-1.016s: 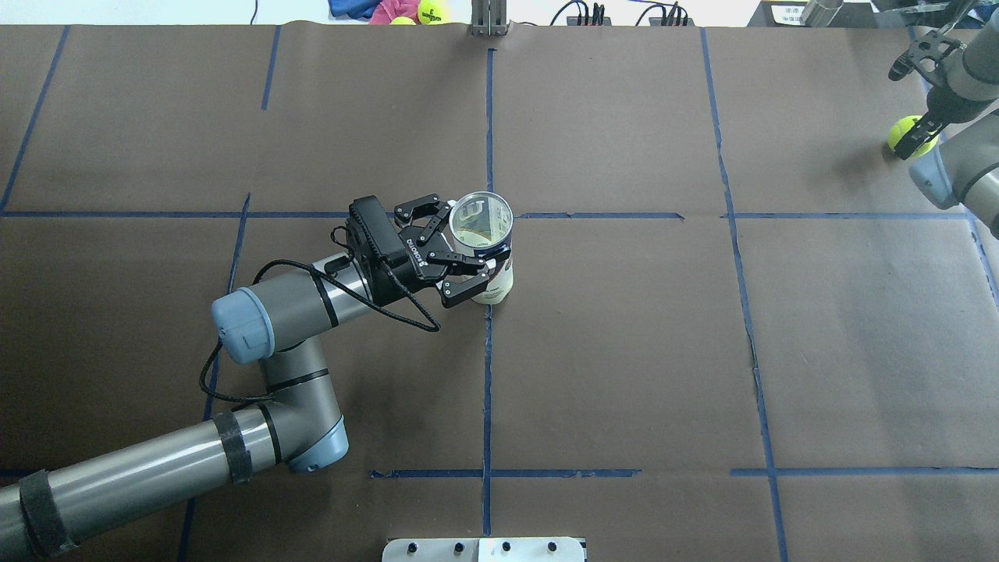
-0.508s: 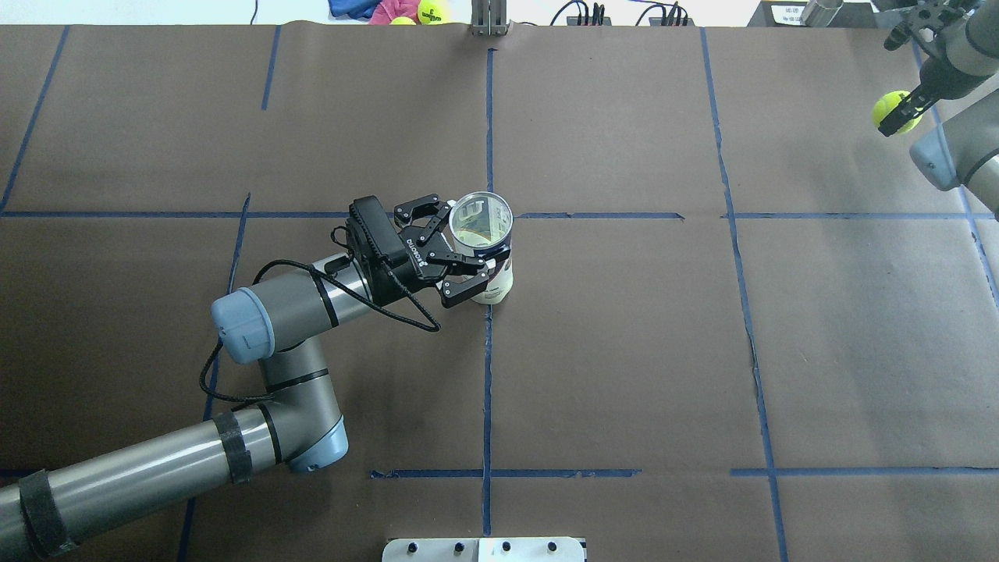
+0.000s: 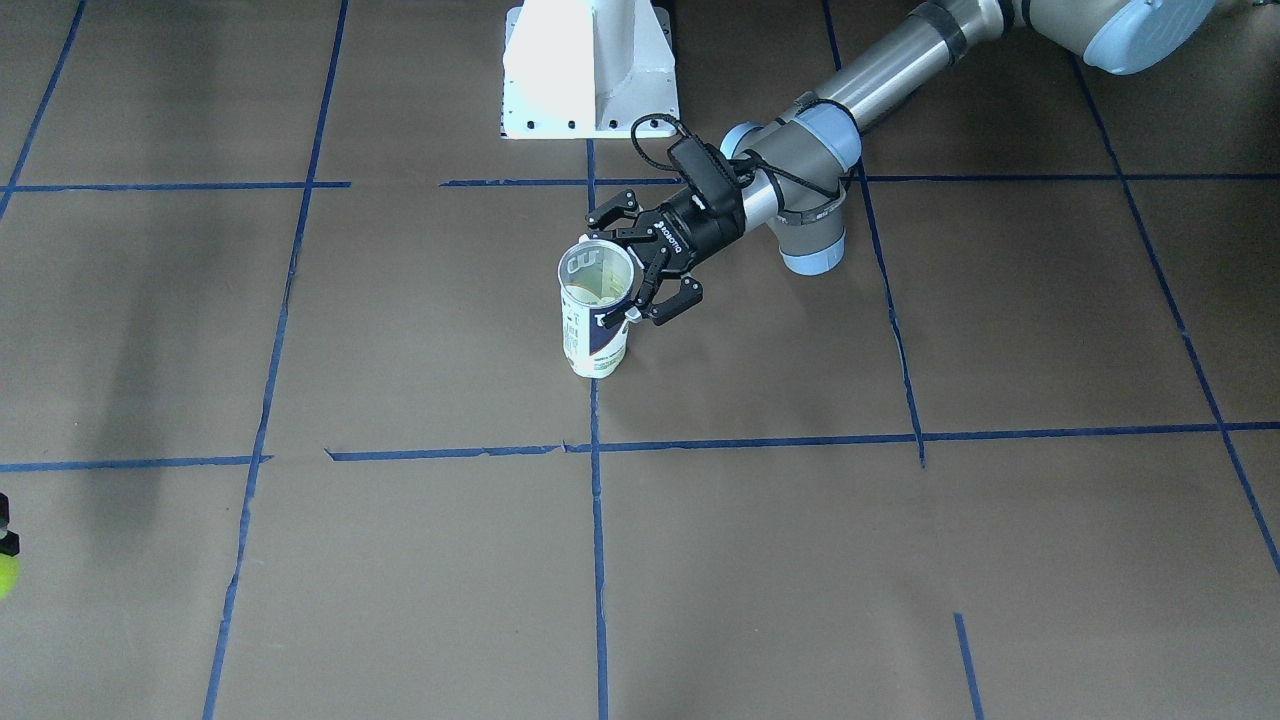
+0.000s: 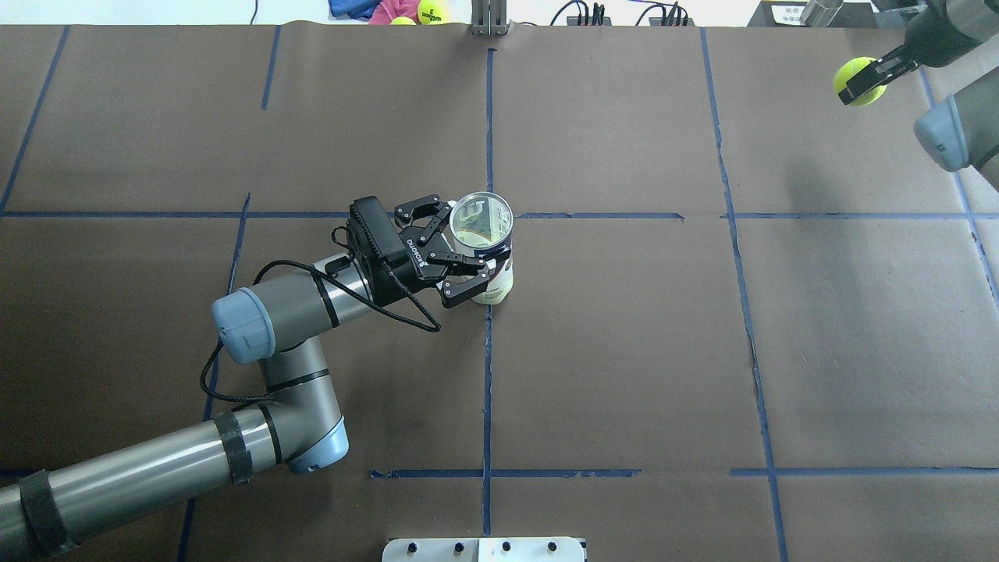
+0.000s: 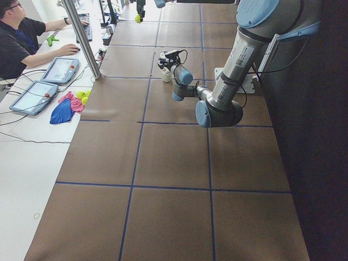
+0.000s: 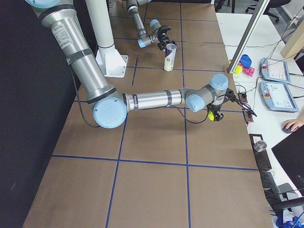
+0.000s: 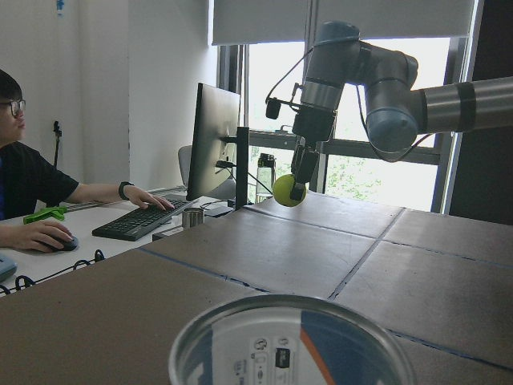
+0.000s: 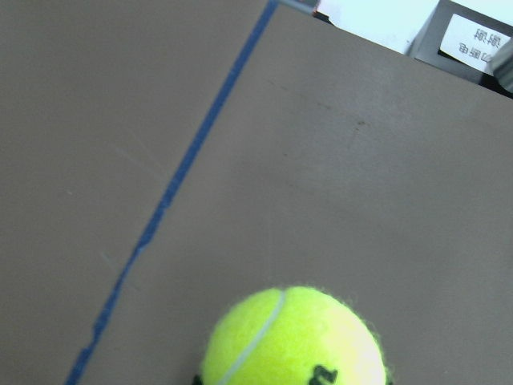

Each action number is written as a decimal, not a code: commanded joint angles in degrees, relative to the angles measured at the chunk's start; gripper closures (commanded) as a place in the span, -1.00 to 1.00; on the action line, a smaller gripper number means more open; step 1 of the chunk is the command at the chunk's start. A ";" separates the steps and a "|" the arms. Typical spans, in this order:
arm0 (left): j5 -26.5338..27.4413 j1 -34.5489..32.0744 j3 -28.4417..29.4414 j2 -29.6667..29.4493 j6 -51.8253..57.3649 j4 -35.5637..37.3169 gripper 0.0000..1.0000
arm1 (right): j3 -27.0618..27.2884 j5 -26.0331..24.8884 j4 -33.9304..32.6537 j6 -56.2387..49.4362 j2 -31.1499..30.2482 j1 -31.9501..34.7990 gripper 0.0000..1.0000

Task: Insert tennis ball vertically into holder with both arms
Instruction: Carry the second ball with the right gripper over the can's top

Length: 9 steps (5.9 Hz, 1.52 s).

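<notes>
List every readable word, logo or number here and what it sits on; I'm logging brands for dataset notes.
"ROBOTIQ": on the left end effector.
"W": white logo on the holder.
Holder's small label print: too small to read.
Tennis ball: black print cut off by the frame edge, unreadable.
Paper sign: blurred, unreadable.

Clear holder upright, central, top open — yellow-green tennis ball aloft, far right
</notes>
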 commanded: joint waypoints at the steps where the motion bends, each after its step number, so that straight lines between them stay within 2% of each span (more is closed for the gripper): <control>1: 0.00 0.08 0.00 -0.25 0.00 0.09 -0.62 | 23.88 0.05 -22.18 10.89 0.15 -5.01 1.00; 2: 0.00 0.17 0.00 -0.34 0.00 0.09 -0.62 | 33.93 -2.30 -30.42 19.73 1.46 -10.45 1.00; 3: 0.00 0.17 0.00 -0.34 0.00 0.09 -0.62 | 37.43 -7.98 -35.55 30.26 6.78 -17.90 1.00; 4: 0.00 0.17 0.00 -0.34 0.00 0.53 -0.62 | 37.38 -13.61 -39.77 38.46 13.45 -25.02 1.00; 5: 0.00 0.17 -0.09 -0.51 0.09 2.45 -0.62 | 37.11 -16.01 -42.78 43.07 18.30 -28.92 1.00; 8: 0.00 0.08 -0.44 -0.69 0.00 2.64 -0.62 | 34.93 -16.56 -45.00 46.27 23.62 -31.06 1.00; 9: 0.00 0.08 -0.35 -0.69 0.00 2.64 -0.63 | 29.08 -17.61 -45.00 47.32 28.76 -31.76 1.00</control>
